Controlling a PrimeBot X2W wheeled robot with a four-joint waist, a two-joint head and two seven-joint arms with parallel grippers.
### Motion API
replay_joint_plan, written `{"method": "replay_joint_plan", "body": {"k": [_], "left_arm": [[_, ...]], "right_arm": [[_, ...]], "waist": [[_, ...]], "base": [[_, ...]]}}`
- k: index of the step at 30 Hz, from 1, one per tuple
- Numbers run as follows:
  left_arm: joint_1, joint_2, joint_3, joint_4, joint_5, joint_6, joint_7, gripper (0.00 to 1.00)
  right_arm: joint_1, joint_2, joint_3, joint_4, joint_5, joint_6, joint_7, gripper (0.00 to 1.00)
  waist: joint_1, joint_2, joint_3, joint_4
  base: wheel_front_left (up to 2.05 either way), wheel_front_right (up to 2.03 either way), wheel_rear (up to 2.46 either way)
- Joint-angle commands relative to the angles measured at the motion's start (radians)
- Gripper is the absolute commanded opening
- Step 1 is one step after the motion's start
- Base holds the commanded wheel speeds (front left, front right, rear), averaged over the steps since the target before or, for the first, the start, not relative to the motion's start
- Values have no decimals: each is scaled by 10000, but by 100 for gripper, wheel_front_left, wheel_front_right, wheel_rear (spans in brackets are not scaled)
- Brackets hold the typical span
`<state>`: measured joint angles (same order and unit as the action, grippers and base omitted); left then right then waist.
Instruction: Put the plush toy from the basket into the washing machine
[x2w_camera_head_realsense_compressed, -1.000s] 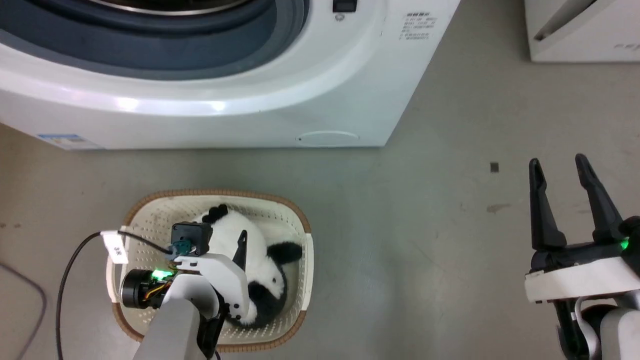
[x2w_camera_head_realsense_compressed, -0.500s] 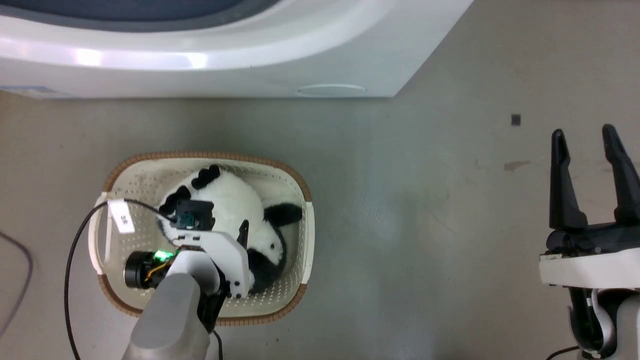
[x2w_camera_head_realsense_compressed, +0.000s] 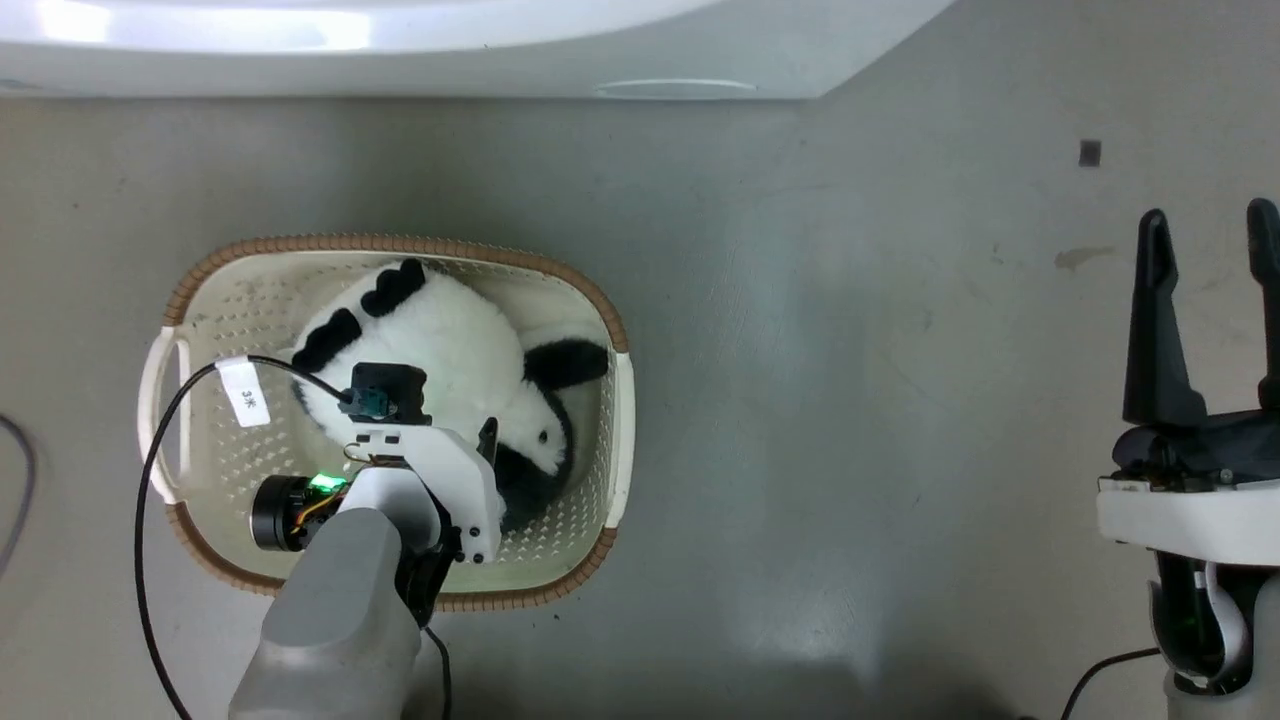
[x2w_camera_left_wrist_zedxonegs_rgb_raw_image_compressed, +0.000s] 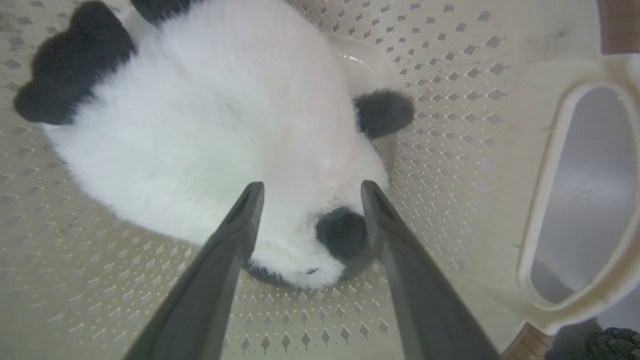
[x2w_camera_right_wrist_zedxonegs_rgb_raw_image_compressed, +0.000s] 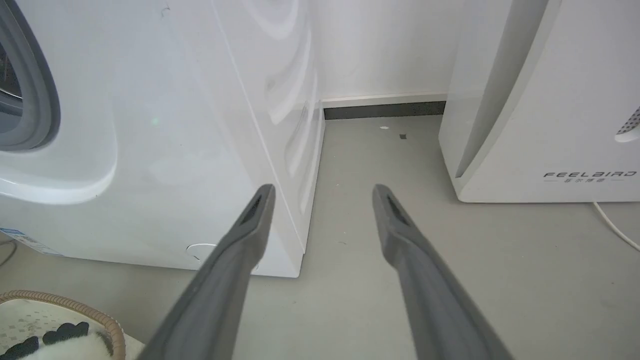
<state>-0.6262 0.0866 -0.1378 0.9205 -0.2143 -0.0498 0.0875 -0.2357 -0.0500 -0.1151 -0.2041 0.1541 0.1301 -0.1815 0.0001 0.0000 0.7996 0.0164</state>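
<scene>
The plush toy (x2w_camera_head_realsense_compressed: 440, 370) is seen lying inside the basket (x2w_camera_head_realsense_compressed: 400, 245). The left end effector (x2w_camera_left_wrist_zedxonegs_rgb_raw_image_compressed: 307, 190) is held open inside the basket, spread above the plush toy's head. The right end effector (x2w_camera_head_realsense_compressed: 1210, 215) is held open, well apart from the basket.

The right gripper (x2w_camera_right_wrist_zedxonegs_rgb_raw_image_compressed: 322, 190) holds its two dark fingers spread above the grey floor (x2w_camera_right_wrist_zedxonegs_rgb_raw_image_compressed: 360, 285). The washing machine (x2w_camera_right_wrist_zedxonegs_rgb_raw_image_compressed: 150, 125) stands at their left and the white FEELBIRD appliance (x2w_camera_right_wrist_zedxonegs_rgb_raw_image_compressed: 540, 100) at their right. At the lower-left corner, the basket (x2w_camera_right_wrist_zedxonegs_rgb_raw_image_compressed: 85, 306) holds the plush toy (x2w_camera_right_wrist_zedxonegs_rgb_raw_image_compressed: 65, 347).
</scene>
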Motion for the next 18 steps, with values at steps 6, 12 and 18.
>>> {"method": "replay_joint_plan", "body": {"k": [6,12,18], "left_arm": [[-692,-10,-129,761,-294,42,-1,100],[-1220,-23,-227,1379,-554,-9,-87,100],[-1731,-17,-345,1996,-806,-90,-197,100]], "right_arm": [[-348,-2,-43,-232,187,5,-207,100],[-546,-2,-107,-354,265,5,-332,100],[-761,-2,-252,-492,346,5,-457,100]], "waist": [[-1,0,640,-13],[-1,0,1179,14],[-1,0,1702,81]], "base": [[0,0,0],[0,0,0],[0,0,0]]}}
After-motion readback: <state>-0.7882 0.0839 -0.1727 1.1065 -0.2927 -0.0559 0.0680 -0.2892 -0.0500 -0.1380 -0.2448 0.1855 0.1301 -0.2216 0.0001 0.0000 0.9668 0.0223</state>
